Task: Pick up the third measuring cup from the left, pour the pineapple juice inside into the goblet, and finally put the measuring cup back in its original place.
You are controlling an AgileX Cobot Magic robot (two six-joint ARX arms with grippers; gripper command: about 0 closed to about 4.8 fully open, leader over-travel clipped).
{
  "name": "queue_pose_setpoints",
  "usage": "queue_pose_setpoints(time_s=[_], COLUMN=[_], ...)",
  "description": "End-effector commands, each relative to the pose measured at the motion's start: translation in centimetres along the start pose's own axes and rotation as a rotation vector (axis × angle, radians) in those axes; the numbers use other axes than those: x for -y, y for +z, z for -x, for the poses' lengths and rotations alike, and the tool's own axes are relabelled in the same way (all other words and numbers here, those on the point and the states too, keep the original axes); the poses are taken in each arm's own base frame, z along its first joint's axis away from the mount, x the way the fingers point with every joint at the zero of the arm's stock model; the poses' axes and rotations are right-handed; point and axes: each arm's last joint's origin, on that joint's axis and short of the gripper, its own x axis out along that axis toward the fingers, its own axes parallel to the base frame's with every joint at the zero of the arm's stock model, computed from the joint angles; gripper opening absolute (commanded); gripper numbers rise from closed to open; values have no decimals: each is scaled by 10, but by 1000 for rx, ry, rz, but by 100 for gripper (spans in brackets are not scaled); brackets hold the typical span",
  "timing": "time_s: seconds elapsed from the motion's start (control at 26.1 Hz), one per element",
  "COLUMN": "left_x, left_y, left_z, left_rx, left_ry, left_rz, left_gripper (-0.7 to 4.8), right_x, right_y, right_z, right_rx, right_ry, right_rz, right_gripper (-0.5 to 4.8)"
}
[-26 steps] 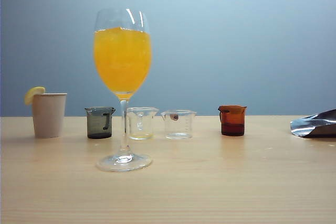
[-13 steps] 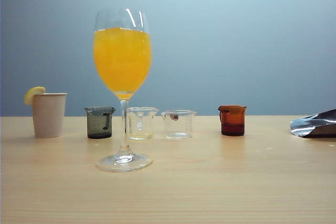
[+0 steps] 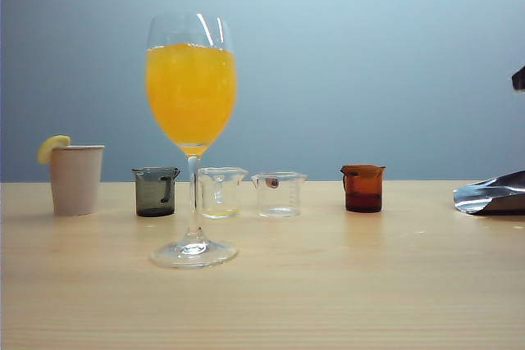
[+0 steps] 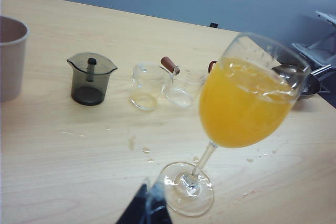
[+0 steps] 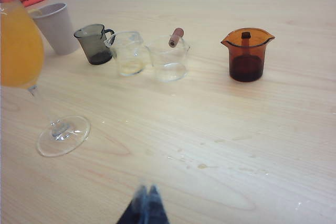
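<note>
Third measuring cup (image 3: 279, 194) empty, back right of goblet (image 3: 192, 133): pour looks done; left gripper (image 4: 148, 208), right gripper (image 5: 146, 205) fingers pinched empty, well above tabletop

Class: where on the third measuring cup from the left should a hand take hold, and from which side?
Grip the third measuring cup across its straight clear walls below the flared rim, coming from the table's front, since a clear cup stands close on its left. Its reddish-brown handle faces back. Both hands are shut and clear of it.

goblet (image 3: 192, 137) fronting cups, open tabletop (image 3: 369, 284) right
</note>
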Motion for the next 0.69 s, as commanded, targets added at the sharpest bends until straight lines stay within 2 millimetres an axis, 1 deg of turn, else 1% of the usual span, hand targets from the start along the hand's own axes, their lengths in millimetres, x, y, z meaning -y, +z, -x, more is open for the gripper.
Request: queue_pose_setpoints(time_s=[0.04, 0.27, 0.38, 0.46, 0.5, 0.54, 0.61, 0.69], left_x=[-1, -6, -7, -7, -7, -7, -8, -8], left_y=[-7, -21, -27, -27, -27, -28, -29, -30], left_z=[-7, -16, -19, -19, -19, -19, -19, -19], left_rx=[45, 110, 117, 121, 121, 113, 102, 95], left_ry=[-26, -32, -41, -39, -31, -31, -28, -26], left_rz=[5, -24, -96, -149, -139, -125, -126, -126], left_gripper=[-5, -5, -5, -5, -5, -5, -5, -5], right_x=[1, 3, 4, 4, 5, 5, 6, 7], right_y=[-5, -17, -28, -27, -27, -27, -29, -31], right_z=[-3, -2, -6, -6, -6, -6, -6, -7], right_rx=[35, 127, 108, 111, 114, 114, 99, 82], right_ry=[5, 22, 21, 16, 9, -2, -44, -51], right_rz=[-5, -2, -2, 9, 8, 8, 6, 7], right_gripper=[-5, -5, -5, -5, -5, 3, 68, 67])
